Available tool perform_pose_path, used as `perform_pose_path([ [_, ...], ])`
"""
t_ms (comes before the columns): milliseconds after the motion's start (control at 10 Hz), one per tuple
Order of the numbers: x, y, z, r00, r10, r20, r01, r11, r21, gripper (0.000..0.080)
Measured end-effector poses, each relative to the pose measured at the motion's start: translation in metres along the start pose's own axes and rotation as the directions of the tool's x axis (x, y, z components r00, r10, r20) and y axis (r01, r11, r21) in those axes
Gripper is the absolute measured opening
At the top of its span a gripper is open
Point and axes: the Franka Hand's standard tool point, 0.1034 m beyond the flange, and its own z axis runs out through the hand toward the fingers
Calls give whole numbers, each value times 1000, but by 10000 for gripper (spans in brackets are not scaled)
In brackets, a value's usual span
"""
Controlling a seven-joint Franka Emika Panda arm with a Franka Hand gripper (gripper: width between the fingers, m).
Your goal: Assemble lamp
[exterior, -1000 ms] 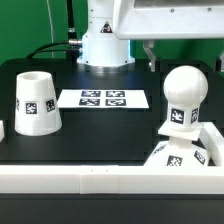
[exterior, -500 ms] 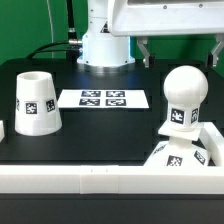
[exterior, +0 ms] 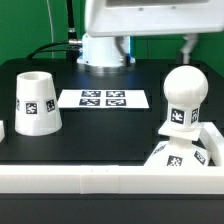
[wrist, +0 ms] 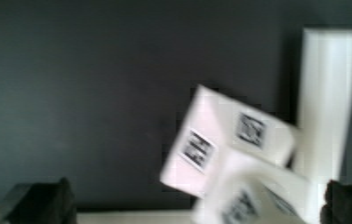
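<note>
The white tapered shade [exterior: 37, 102] stands mouth-down on the black table at the exterior view's left. The ball-headed bulb [exterior: 184, 95] stands upright at the right, on the tilted tagged base [exterior: 176, 153] by the front rail. My gripper [exterior: 155, 47] hangs high at the back, above and behind the bulb, with its jaws wide apart and nothing between them. In the blurred wrist view, the gripper [wrist: 191, 205] shows dark fingertips [wrist: 31, 202] at both sides, and a white tagged part [wrist: 235, 140] lies below, beside a white rail [wrist: 324, 90].
The marker board [exterior: 103, 98] lies flat at mid-table between shade and bulb. A white rail [exterior: 90, 180] runs along the front edge. The robot's base [exterior: 103, 48] stands at the back, with black cables to its left. A small white piece [exterior: 3, 128] shows at the left edge.
The open gripper has moved toward the exterior view's left and slightly upward. The shade, bulb and base have not moved.
</note>
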Motion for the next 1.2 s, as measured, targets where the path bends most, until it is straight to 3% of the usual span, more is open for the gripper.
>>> perform_pose_path([
  [200, -24, 42, 3, 999, -42, 11, 42, 999, -3, 699],
  [300, -28, 52, 4, 999, -34, 16, 34, 999, -5, 699],
  [700, -28, 49, 6, 999, -41, 19, 41, 999, -5, 699],
  [800, -35, 55, 9, 997, -73, 18, 73, 997, -7, 699],
  [1000, -75, 88, 18, 992, -116, 40, 116, 993, -10, 699],
  [1200, -92, 113, 20, 989, -136, 55, 137, 991, -9, 699],
])
